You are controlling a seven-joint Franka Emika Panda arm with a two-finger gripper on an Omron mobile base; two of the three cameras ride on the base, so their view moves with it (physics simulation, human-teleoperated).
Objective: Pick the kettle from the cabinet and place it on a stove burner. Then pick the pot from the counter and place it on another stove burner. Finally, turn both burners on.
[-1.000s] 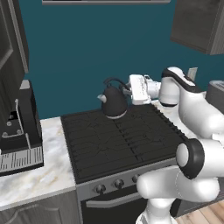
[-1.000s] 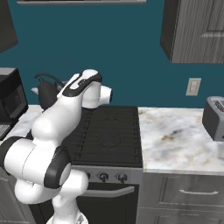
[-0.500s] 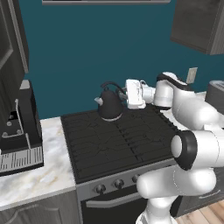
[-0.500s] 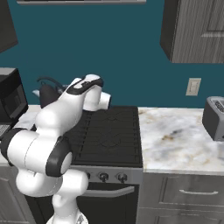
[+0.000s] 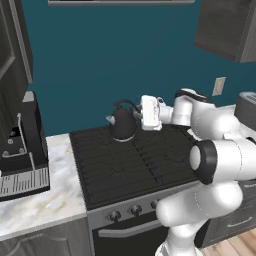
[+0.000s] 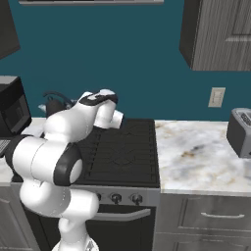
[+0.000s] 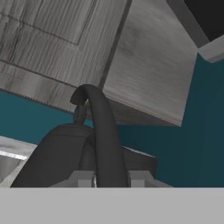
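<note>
At the back left of the cooktop [image 5: 135,165], the kettle [image 5: 122,123] has come down from where I carried it a second ago; over that second it dropped and slid a little left, and its base is still short of the rear-left burner [image 5: 117,142]. I read that as the first placement nearly done, with more leftward moving and lowering to come before the release. My gripper [image 5: 136,112] is still pinched on the looping black handle [image 7: 103,131]; in the hand view the tips sit either side of it.

Counting from left to right: one black coffee machine [image 5: 20,150] on the counter [image 5: 40,210], one kettle, one cooktop with a row of knobs [image 5: 135,210] of which I make out about three, one outlet [image 6: 216,97], one toaster [image 6: 240,132].
</note>
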